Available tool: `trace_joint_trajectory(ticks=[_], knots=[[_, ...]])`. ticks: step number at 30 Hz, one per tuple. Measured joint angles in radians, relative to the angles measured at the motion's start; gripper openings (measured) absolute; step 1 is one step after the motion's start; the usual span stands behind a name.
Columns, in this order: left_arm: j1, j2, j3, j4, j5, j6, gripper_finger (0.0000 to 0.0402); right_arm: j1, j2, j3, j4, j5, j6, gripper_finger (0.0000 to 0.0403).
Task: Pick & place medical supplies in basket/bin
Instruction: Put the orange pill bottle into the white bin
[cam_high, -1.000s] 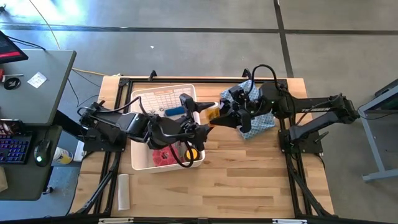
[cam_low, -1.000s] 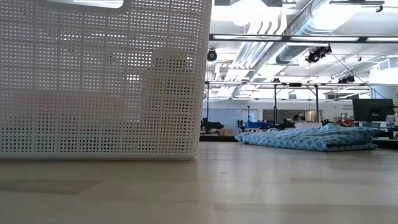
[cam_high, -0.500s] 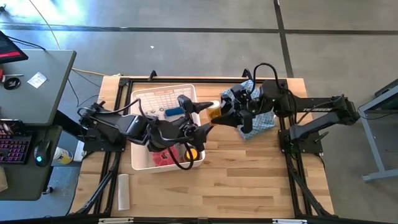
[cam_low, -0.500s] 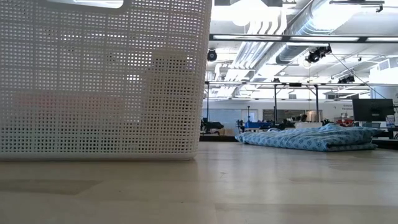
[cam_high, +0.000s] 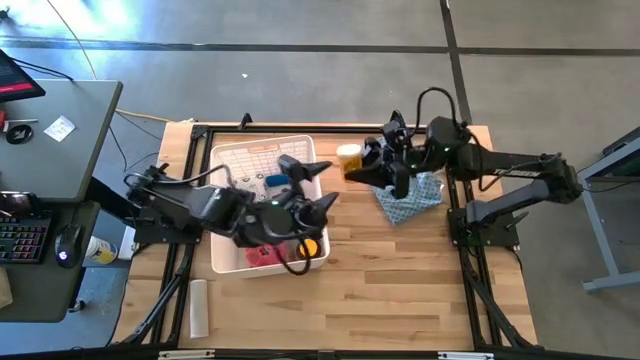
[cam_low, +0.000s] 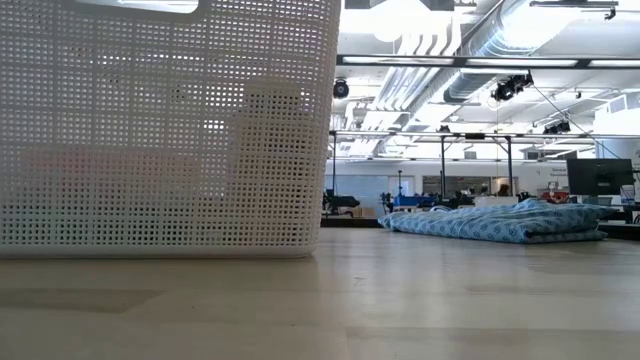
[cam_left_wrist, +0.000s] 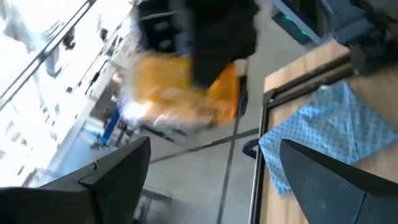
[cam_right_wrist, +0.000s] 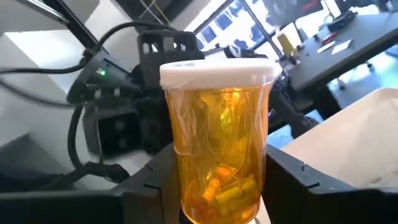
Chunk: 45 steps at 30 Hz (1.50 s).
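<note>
High view: right hand (cam_high: 362, 166) pinches an amber bottle (cam_high: 349, 158) beside the white bin (cam_high: 222, 262); left hand (cam_high: 312, 184) hangs spread above the bin.

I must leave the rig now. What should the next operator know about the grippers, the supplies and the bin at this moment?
Right gripper: shut on the amber bottle, white cap up, lifted beside the far right corner of the white bin, not yet over it.
Left gripper: open and empty, hanging above the bin's right rim.
In the bin: a blue cylinder, a red item, a yellow-orange item and a printed sheet.
Blue patterned cloth: on the table under the right arm; it is not a supply.
Left to do: carry the bottle over the bin and release it. A white tube still lies loose on the table, at the front left.
</note>
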Motion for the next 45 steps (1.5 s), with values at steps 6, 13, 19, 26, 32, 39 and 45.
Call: trace_joint_trajectory(ticks=[6,13,19,26,32,39,45], knots=[[-0.032,-0.081,0.002,-0.065,0.058,-0.341,0.0358,0.008,-0.027,0.003,-0.262,0.035,-0.13,0.0158],[0.051,-0.146,0.003,-0.196,0.498,-1.011,0.0289,0.088,-0.027,0.001,-0.472,0.229,-0.334,0.0158],[0.088,-0.144,0.002,-0.196,0.746,-1.113,0.0259,0.154,-0.02,0.003,-0.477,0.356,-0.437,0.0161],[0.171,-0.126,0.002,-0.238,0.971,-1.22,0.027,0.205,0.011,0.003,-0.496,0.367,-0.445,0.0162],[0.221,-0.122,0.001,-0.291,0.999,-1.252,0.0316,0.241,0.034,0.002,-0.558,0.414,-0.446,0.0163],[0.217,-0.109,0.002,-0.278,0.946,-1.215,0.0371,0.25,0.033,0.002,-0.555,0.443,-0.446,0.0165],[0.218,-0.049,0.0,-0.249,0.874,-1.09,0.0397,0.25,0.033,0.002,-0.547,0.449,-0.472,0.0165]])
